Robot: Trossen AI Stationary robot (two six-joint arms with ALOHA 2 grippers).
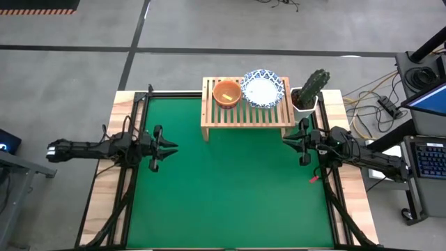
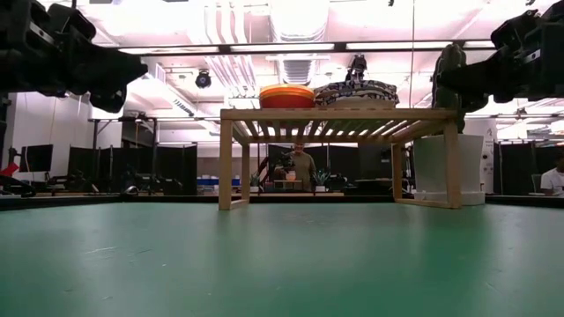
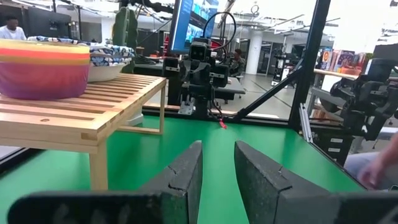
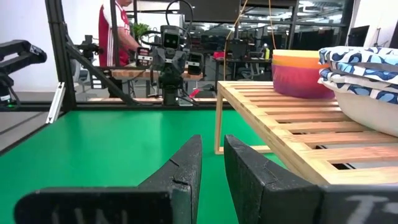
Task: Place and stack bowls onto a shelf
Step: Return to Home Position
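The light-wood shelf point(image 1: 247, 111) stands at the far middle of the green mat. On its slatted top sit two stacks. One is the small plain bowls point(image 1: 227, 93), nested, with the orange one on top. To its right is the stack of white bowls with blue rims point(image 1: 263, 88). Both stacks also show in the low view point(image 2: 286, 95) point(image 2: 356, 92). My left gripper point(image 1: 171, 147) point(image 3: 217, 149) hovers at the mat's left edge. My right gripper point(image 1: 287, 141) point(image 4: 212, 143) hovers at the right edge, near the shelf's right leg. Both are empty, with a narrow gap between the fingers.
A white pot with a cactus point(image 1: 310, 90) stands just right of the shelf. The green mat point(image 1: 230, 188) lies bare between the arms and toward the near edge. A black frame point(image 1: 333, 195) runs along the table's sides. People show in the room beyond.
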